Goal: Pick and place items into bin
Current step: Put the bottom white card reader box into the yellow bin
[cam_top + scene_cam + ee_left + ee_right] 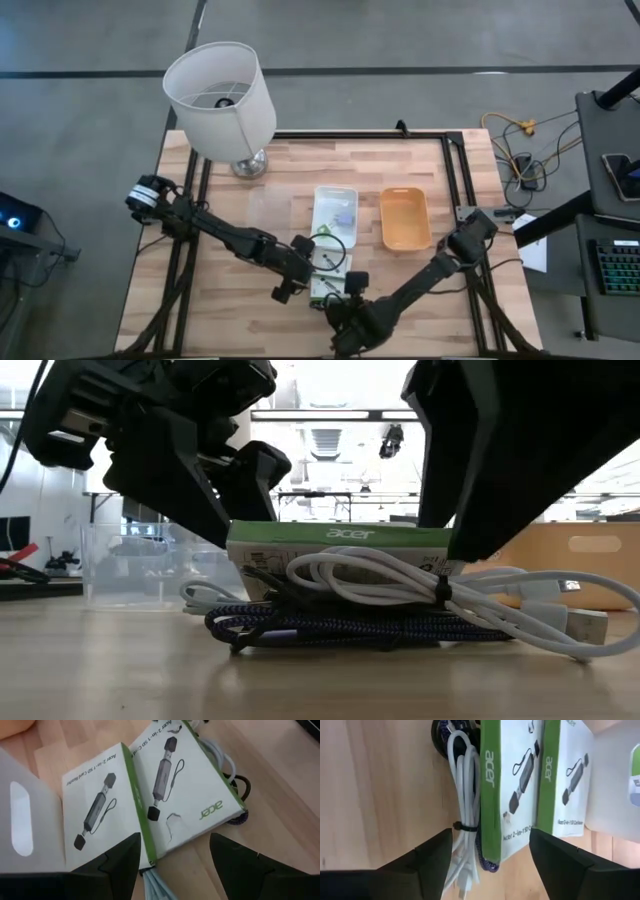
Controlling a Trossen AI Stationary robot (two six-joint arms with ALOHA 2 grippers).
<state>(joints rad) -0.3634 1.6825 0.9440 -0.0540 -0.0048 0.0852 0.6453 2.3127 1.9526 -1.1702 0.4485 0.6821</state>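
Right hand (487, 857) hangs with fingers apart straight over the nearer card-reader box (512, 790), its long axis running away from the hand. Second box (567, 785) touches it. Left hand (172, 865), also spread, hovers opposite. White tray (334, 203) lies beyond.

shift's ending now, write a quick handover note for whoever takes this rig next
Left gripper: jaws open, empty, over the two Acer boxes.
Right gripper: jaws open, empty, over the same boxes and the white cable.
Boxes lie side by side at the near end of the white bin, on the white and braided cables.
Orange bin looks empty.
Done: nothing gripped yet.
Left: boxes and cables.
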